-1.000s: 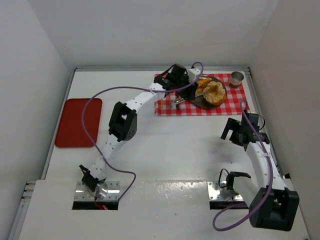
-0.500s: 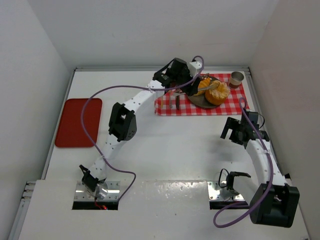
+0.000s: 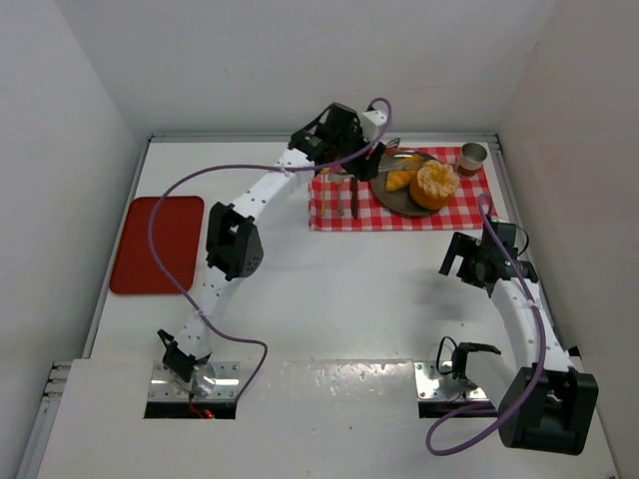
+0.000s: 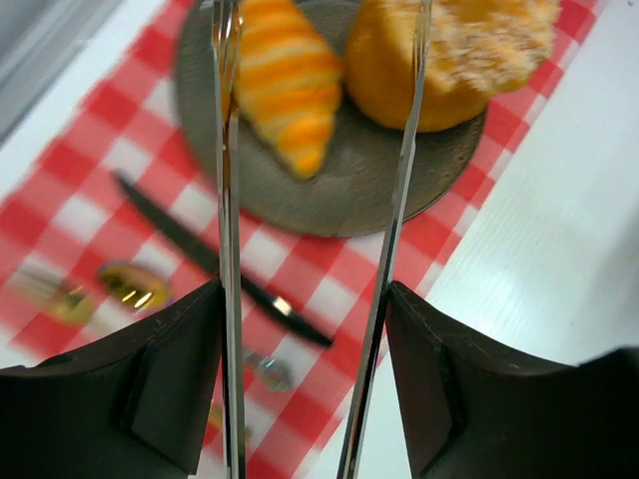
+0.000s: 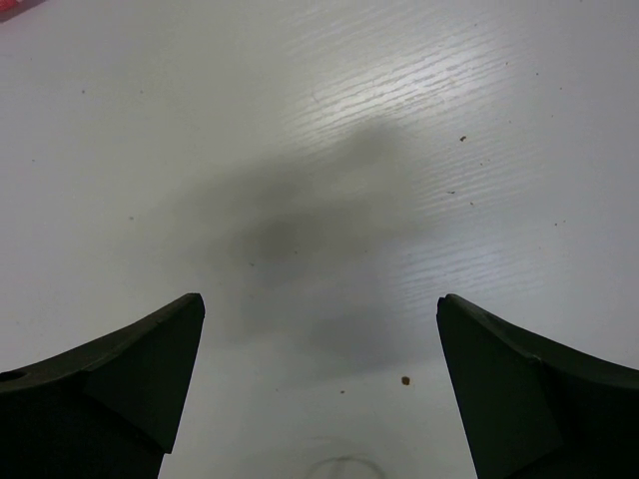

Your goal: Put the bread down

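Observation:
The small ridged croissant (image 3: 400,180) and the round lumpy bun (image 3: 436,185) lie side by side on a dark grey plate (image 3: 391,203) on the red-checked cloth (image 3: 469,212). In the left wrist view the croissant (image 4: 290,85) is at top middle, with the bun (image 4: 459,55) to its right on the plate (image 4: 329,195). My left gripper (image 3: 367,158) (image 4: 305,299) is part open, with metal tongs (image 4: 399,200) between its fingers. The tong blades stand apart and empty above the plate's left side. My right gripper (image 3: 461,261) (image 5: 319,309) is open and empty over bare table.
A knife (image 4: 225,269) and other cutlery (image 3: 344,198) lie on the cloth left of the plate. A brown cup (image 3: 472,158) stands at the cloth's far right corner. A red tray (image 3: 155,244) lies at the table's left edge. Walls enclose the table.
My left arm has drawn back up and to the left, off the plate. The bun and croissant now lie uncovered on the plate. The right arm has not moved.

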`<control>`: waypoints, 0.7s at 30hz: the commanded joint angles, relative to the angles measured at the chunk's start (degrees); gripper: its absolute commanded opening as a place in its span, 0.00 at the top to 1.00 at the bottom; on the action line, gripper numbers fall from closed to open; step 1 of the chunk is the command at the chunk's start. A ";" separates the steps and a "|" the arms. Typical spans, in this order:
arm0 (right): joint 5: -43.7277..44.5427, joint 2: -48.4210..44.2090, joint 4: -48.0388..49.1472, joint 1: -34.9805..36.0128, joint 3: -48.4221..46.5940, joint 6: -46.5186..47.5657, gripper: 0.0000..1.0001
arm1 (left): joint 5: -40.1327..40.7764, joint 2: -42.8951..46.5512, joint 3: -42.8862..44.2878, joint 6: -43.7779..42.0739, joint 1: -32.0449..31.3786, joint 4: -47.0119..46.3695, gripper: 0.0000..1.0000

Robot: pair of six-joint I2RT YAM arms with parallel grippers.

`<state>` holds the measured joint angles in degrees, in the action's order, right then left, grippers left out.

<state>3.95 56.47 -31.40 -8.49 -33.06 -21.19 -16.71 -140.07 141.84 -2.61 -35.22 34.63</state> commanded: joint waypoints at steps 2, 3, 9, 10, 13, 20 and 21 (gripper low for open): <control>-1.40 -0.48 4.50 -0.03 -1.92 -1.48 0.00 | 0.80 13.40 -4.78 0.24 10.57 3.42 0.32; -1.66 -0.39 6.07 -0.12 -2.01 -1.92 0.00 | 0.80 17.34 -7.34 1.02 12.79 3.42 0.34; -5.07 2.15 12.40 0.23 -0.61 -4.55 0.01 | 2.55 31.33 -30.16 3.58 33.15 3.42 0.38; -5.44 2.42 13.46 0.14 -0.52 -5.43 0.01 | 2.56 34.31 -33.00 3.58 35.29 3.42 0.38; -6.76 3.91 15.14 0.67 0.71 -7.02 0.03 | -0.42 37.49 -42.50 3.58 40.93 3.42 0.38; -6.76 6.02 16.36 2.86 0.80 -8.69 0.03 | 0.27 38.12 -54.29 4.54 39.53 -0.52 0.39; -6.93 6.02 16.02 2.87 1.32 -9.04 0.03 | 0.88 37.51 -56.04 5.07 39.01 -1.14 0.39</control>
<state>-2.07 62.65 -18.24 -6.20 -32.32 -28.38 -14.94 -103.26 87.15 0.73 4.86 36.88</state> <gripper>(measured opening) 0.974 0.611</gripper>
